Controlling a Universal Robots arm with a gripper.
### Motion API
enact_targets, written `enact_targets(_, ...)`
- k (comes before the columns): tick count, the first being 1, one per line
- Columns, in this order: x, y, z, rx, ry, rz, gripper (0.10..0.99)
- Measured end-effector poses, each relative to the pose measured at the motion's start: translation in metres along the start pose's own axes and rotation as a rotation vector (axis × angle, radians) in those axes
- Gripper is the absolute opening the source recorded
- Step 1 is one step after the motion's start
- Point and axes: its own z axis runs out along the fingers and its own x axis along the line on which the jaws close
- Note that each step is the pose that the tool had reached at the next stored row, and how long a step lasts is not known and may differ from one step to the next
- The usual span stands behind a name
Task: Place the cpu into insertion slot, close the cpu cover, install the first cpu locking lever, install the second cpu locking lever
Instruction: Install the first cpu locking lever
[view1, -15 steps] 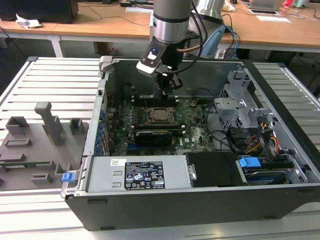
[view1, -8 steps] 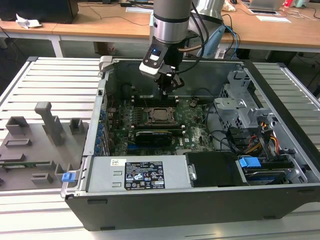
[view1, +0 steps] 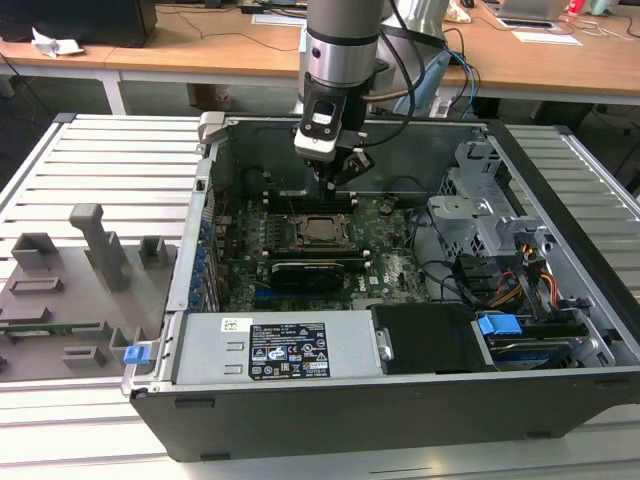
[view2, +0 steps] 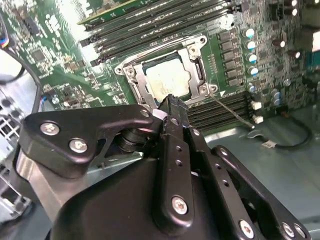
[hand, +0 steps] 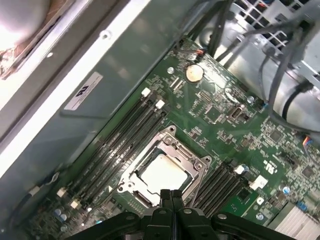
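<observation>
A pale slatted metal table (view1: 90, 160) spans the foreground, with long wooden desks (view1: 200, 50) behind it (papers (view1: 545, 37) lying on one), evenly lit.

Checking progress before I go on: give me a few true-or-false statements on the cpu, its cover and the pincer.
1. The cpu sits in the insertion slot. True.
2. The pincer grips the cpu. False: it is shut on nothing, above the socket.
3. The cpu cover lies down over the cpu. True.
4. Memory slots lie on one side of the socket only. False: memory slots flank it on both sides.
</observation>
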Motion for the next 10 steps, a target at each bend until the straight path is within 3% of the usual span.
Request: enact_targets(10,0.001,-0.0012,0.0,0.0,0.0007,-0.082,0.106)
